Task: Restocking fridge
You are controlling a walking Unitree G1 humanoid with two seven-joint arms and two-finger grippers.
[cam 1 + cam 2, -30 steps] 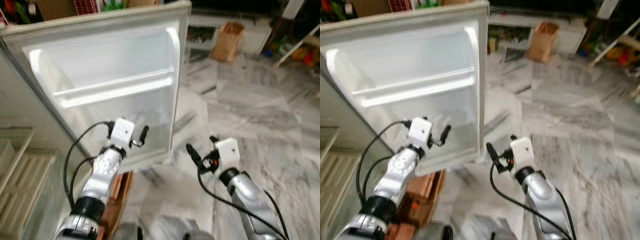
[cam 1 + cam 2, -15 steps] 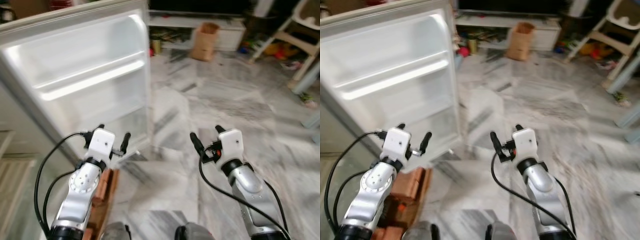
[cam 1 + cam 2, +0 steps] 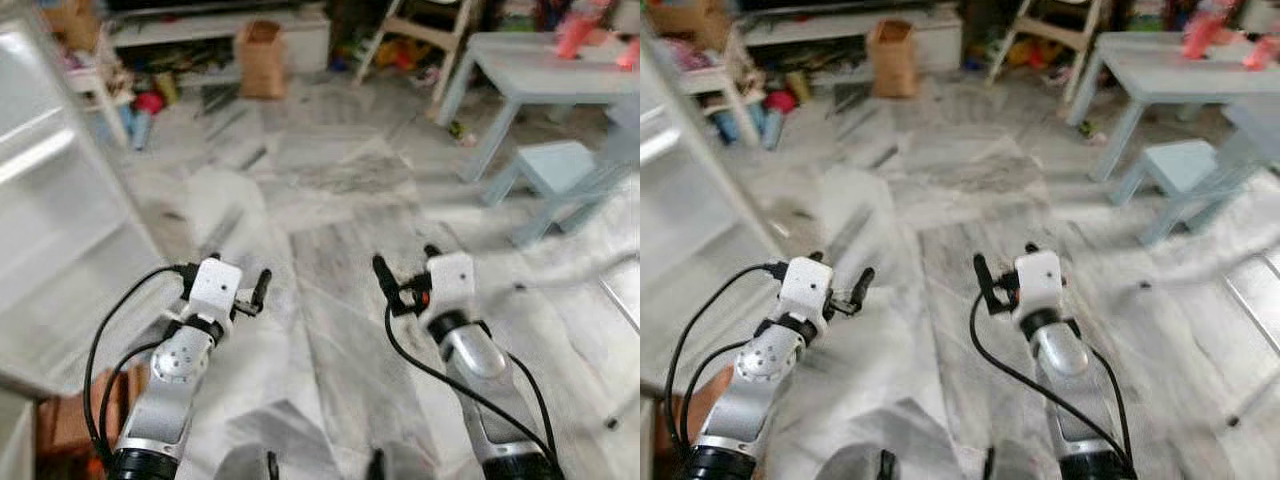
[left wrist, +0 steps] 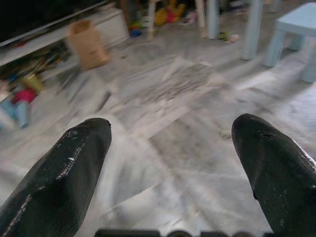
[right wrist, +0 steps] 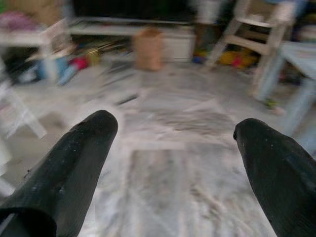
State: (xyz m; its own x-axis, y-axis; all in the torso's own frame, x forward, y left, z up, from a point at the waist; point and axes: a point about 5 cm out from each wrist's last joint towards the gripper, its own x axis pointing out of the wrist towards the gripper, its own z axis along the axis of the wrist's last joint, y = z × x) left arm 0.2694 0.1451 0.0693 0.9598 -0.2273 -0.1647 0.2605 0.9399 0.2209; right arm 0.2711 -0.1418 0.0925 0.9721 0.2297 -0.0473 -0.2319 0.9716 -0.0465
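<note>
The open white fridge door [image 3: 50, 200] with its inner shelves stands at the left edge of the eye views. Both silver arms are held out over the grey marble floor [image 3: 330, 200]. My left gripper [image 3: 235, 272] is open and holds nothing, a little to the right of the door. My right gripper [image 3: 405, 262] is open and empty too, over bare floor. In the left wrist view the two black fingers [image 4: 59, 173] stand wide apart above the floor. The right wrist view has its fingers [image 5: 74, 153] spread the same way. The picture is blurred.
A brown paper bag [image 3: 262, 60] stands by a low white shelf unit [image 3: 200, 30] at the back. A light blue table [image 3: 540, 70] and stool [image 3: 560, 170] are at the right, a wooden chair [image 3: 420, 30] behind. Toys lie along the back wall. A brick-red object [image 3: 70, 425] sits at the lower left.
The whole view has swung to the right: the fridge door slid to the left edge and the blue table and stool came in. Both grippers stayed open and empty.
</note>
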